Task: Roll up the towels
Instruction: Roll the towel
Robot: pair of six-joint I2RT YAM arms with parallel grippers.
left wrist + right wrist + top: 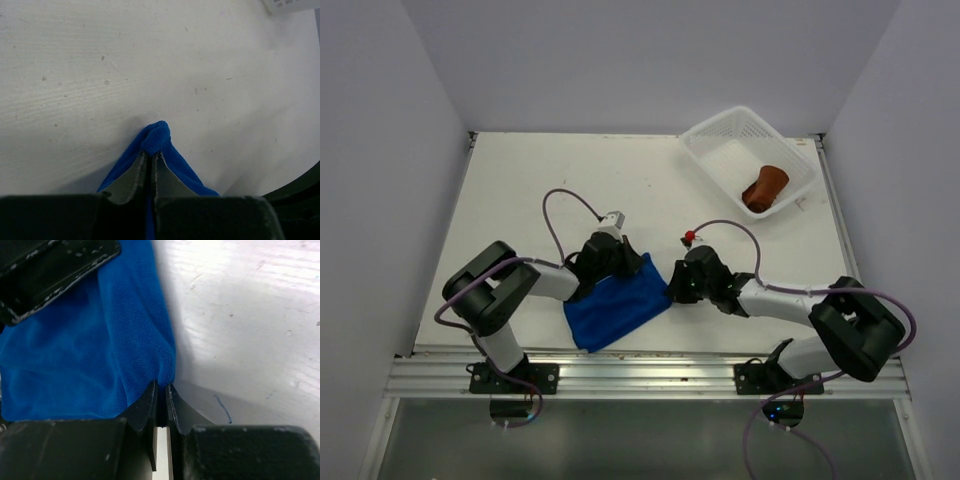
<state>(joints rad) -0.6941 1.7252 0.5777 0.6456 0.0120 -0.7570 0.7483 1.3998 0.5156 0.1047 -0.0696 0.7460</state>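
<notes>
Left gripper (151, 154) clenches the blue towel (615, 305) at its 12 o'clock corner, right gripper (161, 386) at 3 o'clock. Right bite looks thin; a pull may free it.

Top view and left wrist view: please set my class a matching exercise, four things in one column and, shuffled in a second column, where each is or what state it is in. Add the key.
Things
1. blue towel
2. brown towel
3. basket
4. left fingers

Places or states
A. lying in the basket
B. at the far right corner of the table
C. shut on a corner of blue cloth
D. at the near middle of the table

Pairs: 1-D, 2-A, 3-B, 4-C
</notes>
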